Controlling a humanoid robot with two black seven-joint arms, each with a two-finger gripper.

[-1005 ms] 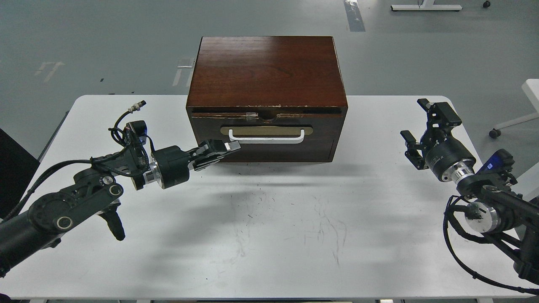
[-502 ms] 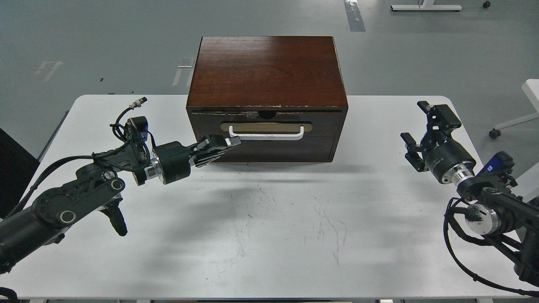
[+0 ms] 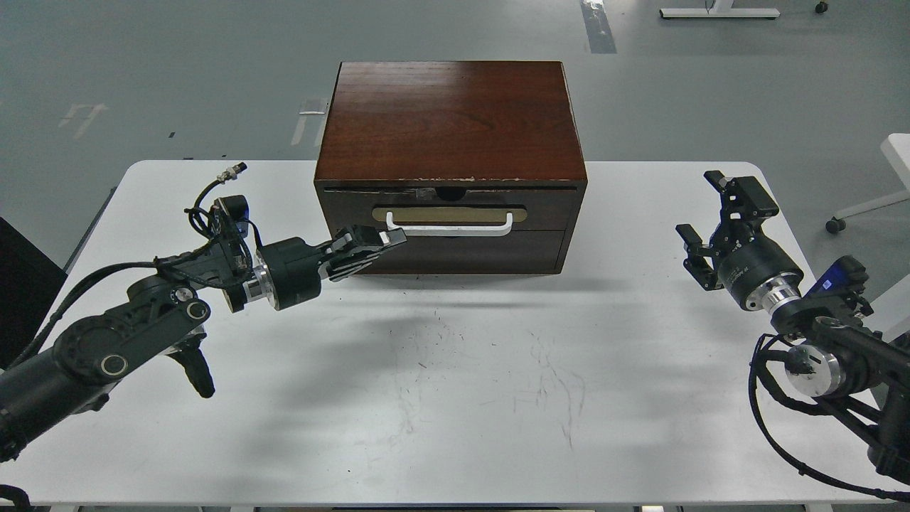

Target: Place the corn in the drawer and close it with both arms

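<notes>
The drawer, with dark reddish-brown front, tan oval plate and white bar handle, sits pushed in, flush with the wooden cabinet. The corn is hidden from view. My left gripper has its fingers close together and empty, with the tips against the cabinet front at the handle's left end. My right gripper is open and empty, held above the table well to the right of the cabinet.
The cabinet stands at the table's far middle edge. A plain handleless panel lies below the drawer. The white tabletop in front shows scuff marks. A white chair base stands off the table's right side.
The drawer slid fully into the cabinet, pushed by my left gripper moving forward. The right arm barely moved.
</notes>
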